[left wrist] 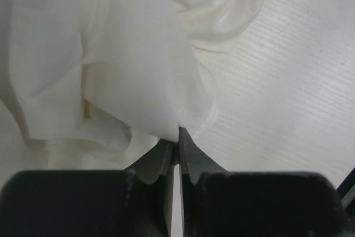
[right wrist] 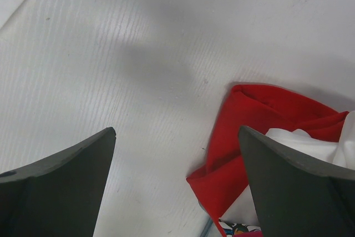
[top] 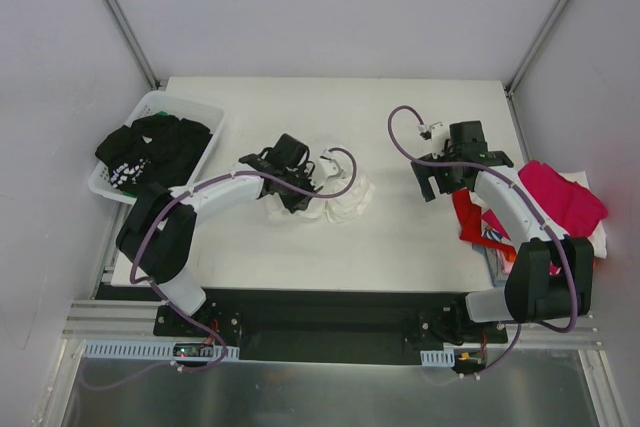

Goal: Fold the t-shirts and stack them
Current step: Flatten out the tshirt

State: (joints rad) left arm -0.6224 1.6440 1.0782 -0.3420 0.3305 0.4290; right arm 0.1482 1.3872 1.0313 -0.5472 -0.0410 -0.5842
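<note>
Left wrist view: the left gripper [left wrist: 177, 135] is pinched closed on an edge of the crumpled white t-shirt [left wrist: 127, 54] at mid-table. The right gripper [right wrist: 176, 131] hangs wide open over the table [right wrist: 111, 43], just beside a red t-shirt [right wrist: 260, 109] near the right edge.

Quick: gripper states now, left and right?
Left gripper: closed, pinching the white t-shirt.
Right gripper: open, empty, over the table beside the red t-shirt.
</note>
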